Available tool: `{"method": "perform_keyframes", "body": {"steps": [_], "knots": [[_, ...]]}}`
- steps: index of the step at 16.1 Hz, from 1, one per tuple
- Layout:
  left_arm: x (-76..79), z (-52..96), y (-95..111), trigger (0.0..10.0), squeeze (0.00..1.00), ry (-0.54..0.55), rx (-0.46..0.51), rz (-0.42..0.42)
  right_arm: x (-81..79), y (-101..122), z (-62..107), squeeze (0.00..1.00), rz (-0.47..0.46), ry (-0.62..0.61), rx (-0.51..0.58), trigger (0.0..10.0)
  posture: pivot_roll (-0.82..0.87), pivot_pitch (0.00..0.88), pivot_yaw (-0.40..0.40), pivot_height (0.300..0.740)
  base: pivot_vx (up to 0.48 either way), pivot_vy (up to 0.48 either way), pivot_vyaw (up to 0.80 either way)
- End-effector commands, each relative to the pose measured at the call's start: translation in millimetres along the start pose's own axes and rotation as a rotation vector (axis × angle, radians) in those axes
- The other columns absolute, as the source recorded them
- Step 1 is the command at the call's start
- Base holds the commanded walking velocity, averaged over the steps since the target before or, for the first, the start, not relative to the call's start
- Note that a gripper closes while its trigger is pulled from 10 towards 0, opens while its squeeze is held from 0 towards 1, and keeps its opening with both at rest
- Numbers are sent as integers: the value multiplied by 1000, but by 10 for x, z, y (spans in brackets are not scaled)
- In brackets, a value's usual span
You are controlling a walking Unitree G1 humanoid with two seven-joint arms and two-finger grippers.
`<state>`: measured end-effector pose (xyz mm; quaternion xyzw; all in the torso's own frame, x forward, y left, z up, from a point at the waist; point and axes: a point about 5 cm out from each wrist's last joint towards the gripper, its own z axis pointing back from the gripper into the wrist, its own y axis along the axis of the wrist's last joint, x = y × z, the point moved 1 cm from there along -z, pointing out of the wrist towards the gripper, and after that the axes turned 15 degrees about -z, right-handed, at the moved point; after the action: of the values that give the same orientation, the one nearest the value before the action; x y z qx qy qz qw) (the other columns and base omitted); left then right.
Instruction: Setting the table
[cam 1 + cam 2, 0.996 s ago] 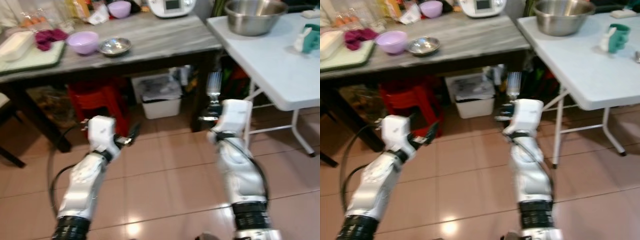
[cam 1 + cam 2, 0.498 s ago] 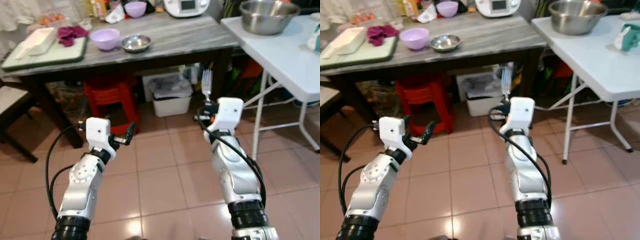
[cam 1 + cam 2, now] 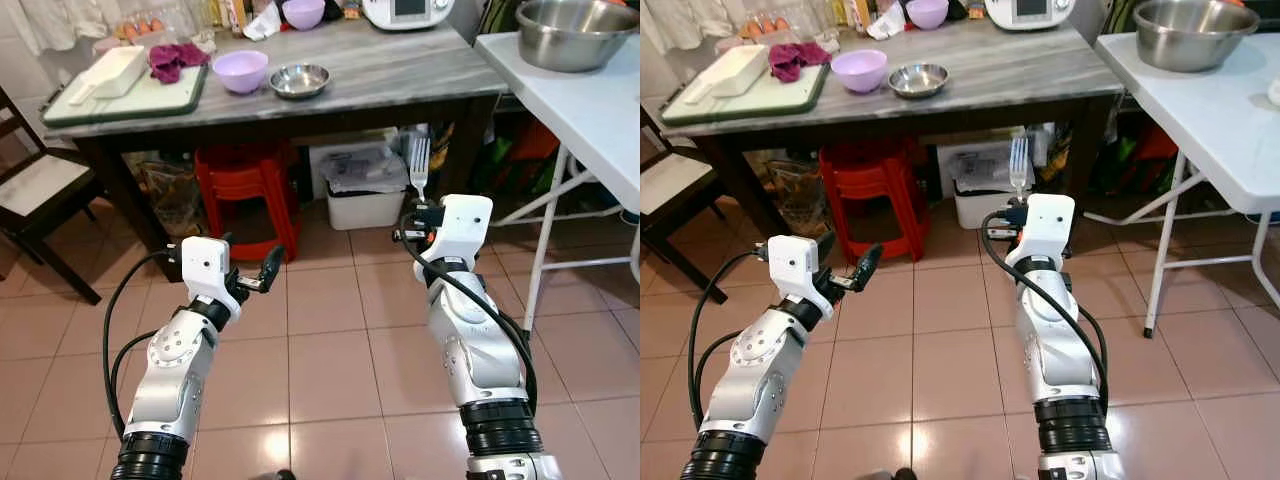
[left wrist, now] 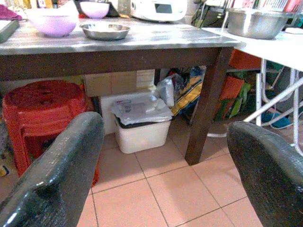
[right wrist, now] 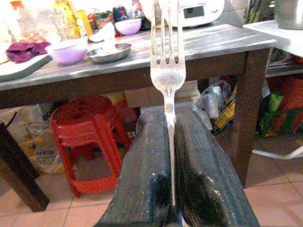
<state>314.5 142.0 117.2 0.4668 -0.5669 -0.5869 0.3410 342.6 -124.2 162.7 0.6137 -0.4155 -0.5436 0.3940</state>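
My right gripper (image 3: 416,214) is shut on the handle of a silver fork (image 3: 419,165), which stands upright with its tines up, in front of a dark table with a grey stone top (image 3: 400,70). In the right wrist view the fork (image 5: 166,71) rises from between the two closed black fingers (image 5: 147,179). My left gripper (image 3: 247,258) is held out over the tiled floor, open and empty; the left wrist view shows its fingers (image 4: 61,165) wide apart. On the table stand a purple bowl (image 3: 241,70) and a small steel bowl (image 3: 300,79).
A white folding table (image 3: 590,110) with a large steel bowl (image 3: 572,30) stands at the right. Under the dark table are stacked red stools (image 3: 245,190) and a white bin (image 3: 365,195). A dark chair (image 3: 40,200) stands at the left. Tiled floor lies between me and the tables.
The whole picture has shifted: the tables now sit farther off and more to the right, and the chair has come into view. The fork stays held upright; the left gripper stays open.
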Motion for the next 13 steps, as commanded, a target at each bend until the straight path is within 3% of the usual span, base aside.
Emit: {"method": "perform_keyframes", "body": {"steps": [1,13], "knots": [[-18,5,34,10000,0,-6,8,-8,-20,10,5,0,-5,8,7,10000,-163,88,84,740,480,0,0],[-4,-6,31,10000,0,-16,3,-3,-30,-9,-2,0,-5,10,0,10000,-162,90,86,740,480,0,0]]}}
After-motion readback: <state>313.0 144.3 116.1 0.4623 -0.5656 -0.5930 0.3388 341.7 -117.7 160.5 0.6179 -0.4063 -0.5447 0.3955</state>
